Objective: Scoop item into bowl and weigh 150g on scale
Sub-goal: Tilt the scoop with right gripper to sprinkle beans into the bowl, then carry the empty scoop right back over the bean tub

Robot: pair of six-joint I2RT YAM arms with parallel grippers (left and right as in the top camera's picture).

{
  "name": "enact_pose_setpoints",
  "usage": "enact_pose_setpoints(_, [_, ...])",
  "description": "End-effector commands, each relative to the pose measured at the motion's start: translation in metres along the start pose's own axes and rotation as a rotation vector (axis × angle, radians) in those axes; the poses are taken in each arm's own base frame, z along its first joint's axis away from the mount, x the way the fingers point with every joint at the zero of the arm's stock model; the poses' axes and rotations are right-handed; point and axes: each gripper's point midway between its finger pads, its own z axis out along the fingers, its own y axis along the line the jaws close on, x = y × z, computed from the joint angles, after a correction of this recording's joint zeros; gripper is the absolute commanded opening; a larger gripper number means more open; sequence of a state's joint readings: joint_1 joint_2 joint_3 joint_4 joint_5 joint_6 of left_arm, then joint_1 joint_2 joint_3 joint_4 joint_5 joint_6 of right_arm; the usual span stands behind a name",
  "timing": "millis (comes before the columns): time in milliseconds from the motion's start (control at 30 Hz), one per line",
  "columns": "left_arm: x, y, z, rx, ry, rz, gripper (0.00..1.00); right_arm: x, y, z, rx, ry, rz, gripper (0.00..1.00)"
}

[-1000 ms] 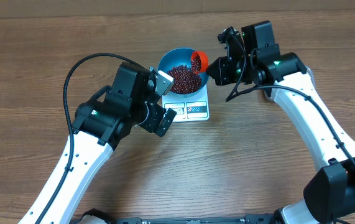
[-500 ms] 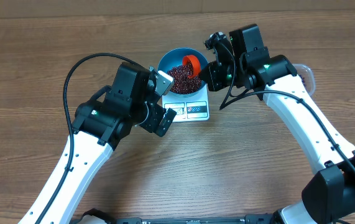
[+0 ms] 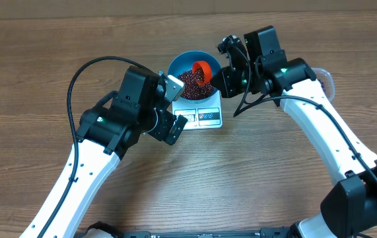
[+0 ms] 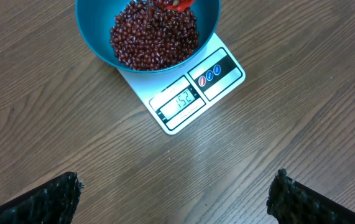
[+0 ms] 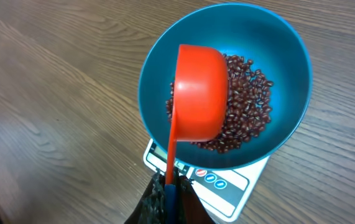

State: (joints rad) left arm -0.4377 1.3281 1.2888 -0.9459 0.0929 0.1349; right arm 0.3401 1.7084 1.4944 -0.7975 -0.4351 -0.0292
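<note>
The blue bowl [image 3: 175, 66] stands on the white scale [image 3: 209, 118] and holds a heap of dark red beans, the item [image 3: 191, 84]. My right gripper [image 3: 221, 77] is shut on the handle of an orange scoop [image 3: 203, 69]. In the right wrist view the scoop [image 5: 199, 93] is tipped on its side over the beans [image 5: 252, 106] inside the bowl [image 5: 286, 56]. My left gripper [image 4: 177, 202] hangs open over bare wood just in front of the scale [image 4: 227, 71], nothing between its fingers [image 4: 46, 199]. The scale's display [image 4: 180, 99] reads 152.
The rim of a clear plastic tub [image 3: 327, 77] shows behind my right arm at the right. A black cable [image 3: 82, 73] loops off the left arm. Bare wooden table [image 3: 254, 172] lies all around the scale.
My right gripper has moved left with the scoop, from the bowl's right rim to over the beans, and tipped it over. The left arm has not moved.
</note>
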Motion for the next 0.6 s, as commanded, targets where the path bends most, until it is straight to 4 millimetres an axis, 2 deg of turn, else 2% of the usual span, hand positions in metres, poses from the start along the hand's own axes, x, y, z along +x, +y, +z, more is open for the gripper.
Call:
enact_pose_setpoints(0, [0.001,0.001,-0.002,-0.008,-0.004,0.019,1.00,-0.019,0.007,-0.022,-0.056,-0.068,-0.002,0.04])
enact_pose_setpoints(133, [0.001,0.001,-0.002,-0.008,-0.004,0.019,1.00,-0.022,0.006,-0.032,-0.140,-0.085,0.027,0.04])
enact_pose_setpoints(367, [0.001,0.001,-0.002,-0.008,-0.004,0.019,1.00,-0.025,-0.010,-0.060,-0.277,-0.124,0.112,0.04])
enact_pose_setpoints(467, [0.001,0.001,-0.002,-0.008,-0.004,0.019,1.00,-0.026,-0.022,-0.076,-0.314,-0.150,0.156,0.04])
enact_pose_setpoints(567, [0.001,0.001,-0.002,-0.008,-0.004,0.019,1.00,-0.020,-0.049,-0.101,-0.273,-0.182,0.204,0.04])
